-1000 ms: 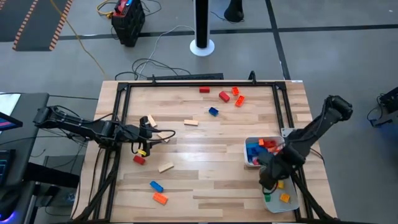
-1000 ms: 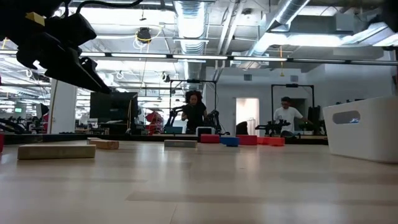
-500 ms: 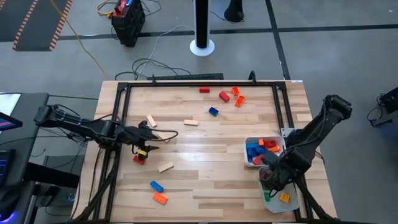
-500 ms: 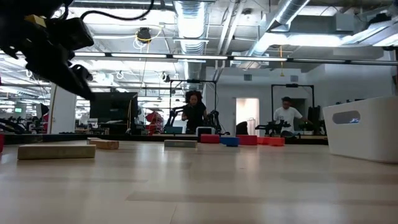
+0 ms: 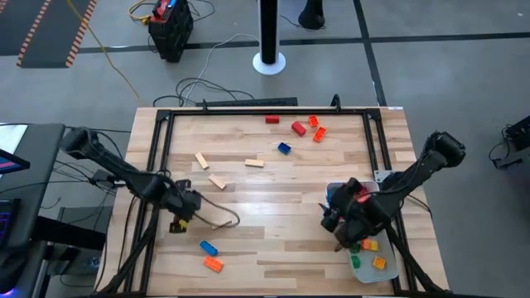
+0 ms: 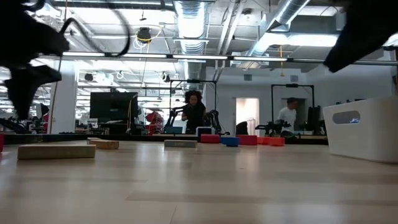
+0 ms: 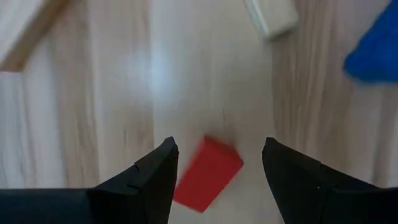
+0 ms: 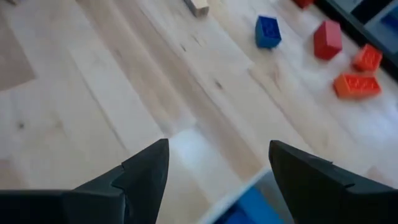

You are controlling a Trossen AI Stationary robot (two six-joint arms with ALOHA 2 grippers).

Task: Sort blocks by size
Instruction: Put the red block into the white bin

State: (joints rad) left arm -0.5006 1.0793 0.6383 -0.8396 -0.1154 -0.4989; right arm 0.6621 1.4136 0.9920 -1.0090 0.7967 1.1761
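The left end effector [image 7: 217, 163], open, has been lowered over a red block [image 7: 207, 173]; the right end effector [image 8: 217, 163], open and empty, has left the trays [image 5: 389, 269].

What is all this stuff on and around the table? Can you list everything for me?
Red blocks: three seen; two at the far edge, one between the left gripper's fingers.
Orange blocks: two at the far edge, one at the near left.
Blue blocks: one mid-table toward the far edge, one at the near left.
Tan blocks: four, left of centre.
White trays: two, right side, holding mixed blocks, partly hidden by the arm.
Wooden table: one, with a black frame.
People: two, far behind in the room.
Left gripper: open, low over the red block.
Right gripper: open, at the trays' inner edge.
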